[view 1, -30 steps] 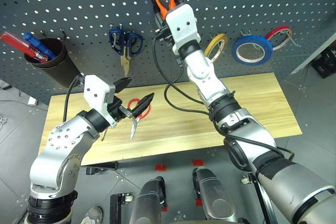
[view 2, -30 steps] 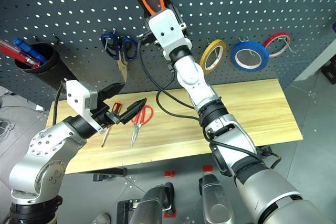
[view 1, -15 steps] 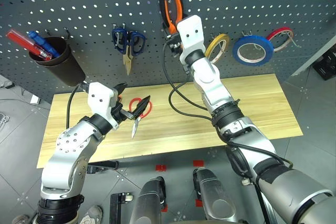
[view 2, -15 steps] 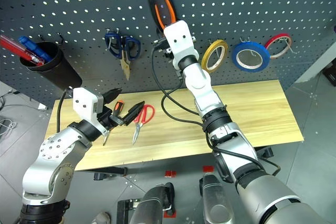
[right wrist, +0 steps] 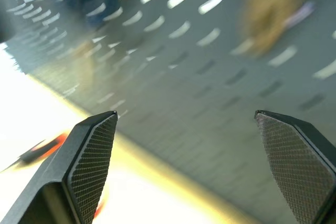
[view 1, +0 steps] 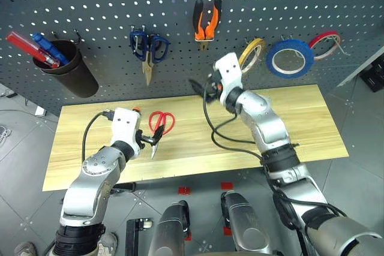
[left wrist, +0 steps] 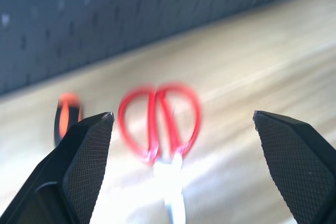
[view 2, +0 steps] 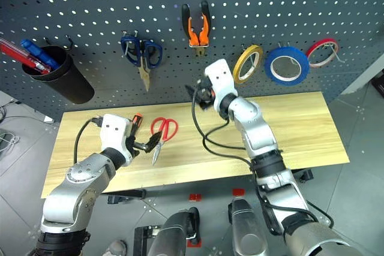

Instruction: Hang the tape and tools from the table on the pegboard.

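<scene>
The orange-and-black pliers (view 1: 206, 22) hang from a hook on the dark pegboard (view 1: 90, 4), with the blue tape (view 1: 290, 58) hanging further right. Below the pliers and clear of them, my right gripper (view 1: 201, 88) is open and empty in front of the board. Red-handled scissors (view 1: 159, 125) lie on the table (view 1: 288, 124). My left gripper (left wrist: 184, 115) is open well above them, its fingers pointing towards the handles. The screwdriver (view 2: 137, 119) lies beside the scissors, largely hidden by my left hand.
Dark blue scissors (view 1: 148, 49) hang left of the pliers. A yellow tape ring (view 1: 251, 55) and a red-and-white ring (view 1: 324, 43) flank the blue tape. A black cup with pens (view 1: 66, 70) hangs at the far left. The table's right half is bare wood.
My right gripper has opened, left the pliers hanging on the board and dropped down away from them. My left gripper has sunk towards the red scissors. The head camera has barely moved.
</scene>
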`<state>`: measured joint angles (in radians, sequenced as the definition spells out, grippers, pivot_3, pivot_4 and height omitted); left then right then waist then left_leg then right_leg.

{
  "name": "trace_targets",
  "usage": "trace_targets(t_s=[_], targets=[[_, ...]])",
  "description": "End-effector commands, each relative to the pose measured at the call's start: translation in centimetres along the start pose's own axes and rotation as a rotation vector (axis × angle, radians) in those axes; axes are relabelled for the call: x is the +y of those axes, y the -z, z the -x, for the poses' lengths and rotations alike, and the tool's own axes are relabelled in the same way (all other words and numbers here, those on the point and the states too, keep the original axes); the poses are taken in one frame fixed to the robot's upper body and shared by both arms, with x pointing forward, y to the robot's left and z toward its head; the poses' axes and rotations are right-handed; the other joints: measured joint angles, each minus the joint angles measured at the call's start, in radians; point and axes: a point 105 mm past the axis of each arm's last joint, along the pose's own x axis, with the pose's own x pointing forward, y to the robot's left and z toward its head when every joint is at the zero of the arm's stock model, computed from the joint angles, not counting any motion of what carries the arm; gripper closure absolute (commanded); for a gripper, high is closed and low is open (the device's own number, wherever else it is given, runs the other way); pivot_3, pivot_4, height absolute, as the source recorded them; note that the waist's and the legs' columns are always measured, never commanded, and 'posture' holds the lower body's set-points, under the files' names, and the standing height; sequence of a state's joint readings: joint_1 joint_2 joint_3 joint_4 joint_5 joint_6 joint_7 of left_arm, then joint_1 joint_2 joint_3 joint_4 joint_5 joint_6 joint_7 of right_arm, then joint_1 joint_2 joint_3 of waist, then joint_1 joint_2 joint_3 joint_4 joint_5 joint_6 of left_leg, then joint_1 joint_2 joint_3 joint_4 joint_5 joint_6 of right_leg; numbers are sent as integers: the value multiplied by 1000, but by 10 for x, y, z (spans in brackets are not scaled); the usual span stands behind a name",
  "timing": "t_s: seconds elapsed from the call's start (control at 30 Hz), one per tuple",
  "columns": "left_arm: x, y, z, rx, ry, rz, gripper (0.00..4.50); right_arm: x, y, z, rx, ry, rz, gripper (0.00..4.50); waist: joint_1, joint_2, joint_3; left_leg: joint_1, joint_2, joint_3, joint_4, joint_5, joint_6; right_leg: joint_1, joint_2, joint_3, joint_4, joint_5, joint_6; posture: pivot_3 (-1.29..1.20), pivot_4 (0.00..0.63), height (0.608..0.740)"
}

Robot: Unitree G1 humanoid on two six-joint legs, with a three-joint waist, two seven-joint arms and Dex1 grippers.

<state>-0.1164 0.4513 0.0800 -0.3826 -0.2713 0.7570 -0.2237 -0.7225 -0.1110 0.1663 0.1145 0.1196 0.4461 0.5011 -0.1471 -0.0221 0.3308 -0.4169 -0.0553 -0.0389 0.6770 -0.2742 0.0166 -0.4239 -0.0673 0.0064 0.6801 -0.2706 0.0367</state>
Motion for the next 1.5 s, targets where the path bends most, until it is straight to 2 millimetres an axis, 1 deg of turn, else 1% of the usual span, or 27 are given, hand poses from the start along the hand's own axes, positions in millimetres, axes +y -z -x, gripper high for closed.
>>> trace_targets(t_s=[0.03,0.1,0.13,0.2,0.27,0.37,0.5,0.67,0.73,0.83,1.0,1.07,1.1,1.2,1.23,1.33,1.5], targets=[[-1,23,-4,129,-48,5,0,48,-21,25,-8,-286,-9,34,4,-1,4,0,0,0,0,0,0,0,0,0,0,0,0,-250,379,740],[-5,32,-9,177,-48,17,0,73,-22,42,25,-431,-18,34,4,-1,7,0,0,0,0,0,0,0,0,0,0,0,0,-258,387,740],[-6,34,-11,188,-49,22,0,80,-23,47,36,-469,-21,34,4,-1,9,0,0,-1,0,0,0,0,0,-1,0,0,0,-260,387,740],[-9,45,-18,244,-54,45,0,95,-22,59,63,-547,-28,34,5,-1,10,0,1,-1,0,0,0,0,0,-1,0,0,0,-263,387,740],[-13,55,-27,293,-52,58,0,104,-22,65,80,-586,-38,34,6,-1,10,0,1,-2,0,0,-1,0,0,-3,0,0,0,-268,390,740],[-15,61,-39,322,-58,84,0,110,-21,67,90,-600,-42,34,7,-1,10,0,1,-3,1,0,-1,1,0,-3,0,0,1,-275,390,740],[-12,66,-51,356,-72,118,0,111,-23,66,90,-594,-43,34,7,-2,11,0,1,-3,1,0,-1,0,0,-4,0,0,1,-294,393,740],[-6,73,-58,387,-74,122,0,108,-24,66,99,-579,-52,34,5,-2,11,0,1,-3,1,0,-1,1,0,-4,0,0,1,-298,392,740],[-7,76,-60,402,-48,127,0,108,-24,67,113,-580,-71,34,6,-2,11,0,1,-3,1,0,-1,1,-1,-5,0,0,1,-305,391,740],[-6,80,-61,422,-33,121,576,107,-23,67,135,-582,-97,0,6,-2,11,1,1,-3,1,1,-1,2,-1,-5,0,0,1,-312,389,740],[-2,92,-58,462,-10,111,2095,104,-21,69,185,-587,-170,0,6,-2,11,1,0,-4,1,1,-1,3,-2,-6,0,0,1,-315,387,740],[1,94,-57,467,-12,115,2788,101,-17,70,210,-580,-135,0,6,-2,11,1,0,-4,1,1,-1,3,-2,-7,-1,0,1,-315,387,740],[3,95,-57,466,-14,116,3028,98,-15,70,224,-567,-106,0,5,-2,11,1,0,-4,1,1,-1,3,-2,-7,-1,0,1,-319,382,740],[5,96,-57,468,-12,117,3999,85,-3,67,273,-509,41,0,5,-2,11,1,-1,-5,1,1,-1,3,-3,-7,-1,0,1,-319,382,740],[5,97,-56,469,-10,116,4216,80,-1,67,282,-492,80,0,5,-2,11,1,-1,-5,1,1,-1,3,-3,-7,-1,0,1,-319,382,740],[4,98,-55,465,0,112,4216,70,1,63,284,-452,173,0,5,-2,11,1,-1,-5,1,1,-1,3,-3,-9,-1,0,2,-320,377,740],[2,95,-54,448,18,121,4216,61,0,61,275,-433,180,0,5,-2,11,1,0,-7,1,2,-2,4,-3,-11,-1,0,2,-324,372,740]])
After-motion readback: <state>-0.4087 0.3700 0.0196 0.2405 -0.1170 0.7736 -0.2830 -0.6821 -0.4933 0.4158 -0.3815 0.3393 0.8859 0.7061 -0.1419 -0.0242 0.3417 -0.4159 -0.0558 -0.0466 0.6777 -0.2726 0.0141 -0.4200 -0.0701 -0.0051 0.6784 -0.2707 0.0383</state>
